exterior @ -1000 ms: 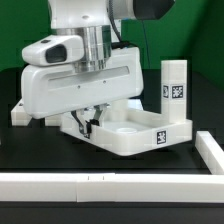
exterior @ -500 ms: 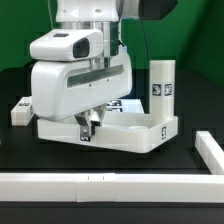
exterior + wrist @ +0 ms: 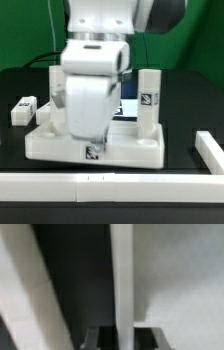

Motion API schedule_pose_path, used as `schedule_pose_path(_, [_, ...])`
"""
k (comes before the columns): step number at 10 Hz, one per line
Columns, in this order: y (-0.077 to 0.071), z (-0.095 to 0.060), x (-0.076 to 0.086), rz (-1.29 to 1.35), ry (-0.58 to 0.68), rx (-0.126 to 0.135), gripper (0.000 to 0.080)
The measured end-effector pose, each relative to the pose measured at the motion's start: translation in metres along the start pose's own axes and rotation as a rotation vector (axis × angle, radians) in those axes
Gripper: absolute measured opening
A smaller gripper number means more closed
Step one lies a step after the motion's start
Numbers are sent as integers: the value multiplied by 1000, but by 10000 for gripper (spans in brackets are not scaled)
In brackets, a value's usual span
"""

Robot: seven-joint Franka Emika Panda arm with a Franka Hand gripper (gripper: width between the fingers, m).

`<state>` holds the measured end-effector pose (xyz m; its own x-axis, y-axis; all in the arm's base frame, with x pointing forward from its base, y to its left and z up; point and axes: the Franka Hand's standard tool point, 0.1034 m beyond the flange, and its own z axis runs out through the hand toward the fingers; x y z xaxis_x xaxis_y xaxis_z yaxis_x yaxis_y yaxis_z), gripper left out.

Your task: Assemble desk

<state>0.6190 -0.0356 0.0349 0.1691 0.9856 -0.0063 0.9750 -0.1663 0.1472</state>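
The fingers (image 3: 98,340) are pinched shut on the thin rim of the wide white plastic desk slab (image 3: 128,150), which they are carrying and turning low over the black bench (image 3: 18,142), long axis across the exterior view. A short square tagged white leg (image 3: 150,100) stands upright at its corner on the exterior view's right. A loose leg (image 3: 22,108) lies well apart on the left.

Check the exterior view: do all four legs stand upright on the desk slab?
No: a loose leg lies on the table at the exterior view's left, and only two upright legs show at the slab corners.
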Motion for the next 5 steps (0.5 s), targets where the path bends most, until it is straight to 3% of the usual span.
schedule_pose_path(1, [6, 6, 11, -110, 4, -41, 64])
schedule_pose_path(5, [6, 6, 7, -114, 1, -38, 64])
